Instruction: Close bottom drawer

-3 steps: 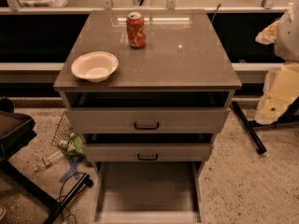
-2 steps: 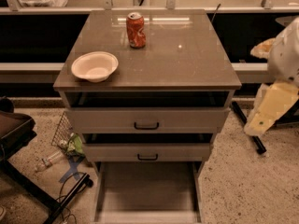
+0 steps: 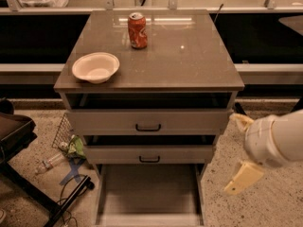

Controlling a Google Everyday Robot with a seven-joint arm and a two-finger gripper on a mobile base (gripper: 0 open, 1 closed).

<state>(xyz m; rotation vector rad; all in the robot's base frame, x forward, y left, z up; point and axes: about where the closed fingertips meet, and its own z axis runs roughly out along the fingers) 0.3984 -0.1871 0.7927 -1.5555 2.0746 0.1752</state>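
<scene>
Lower than a second ago: claw [image 3: 231, 154] down from countertop height to the level of the two upper drawers, and in closer. Open wide, pale fingers [image 3: 244, 178] well apart, nothing between them. Just left of the claw, the right flank of the cabinet [image 3: 189, 65]; touching or not, cannot tell. Left and below, the bottom drawer [image 3: 149, 193], unmoved, pulled far out, long grey tray showing, front cut off at the lower edge, so no handle to see. Further left at claw height, the middle drawer [image 3: 149, 153] and top drawer [image 3: 148, 122], both shut. Up and left, on the cabinet top, a dented red can [image 3: 137, 30] and a white bowl [image 3: 96, 67]. Reads as approach only: closing not yet begun. Probably calls for more descent and a swing round to the drawer's front before any push inward.
</scene>
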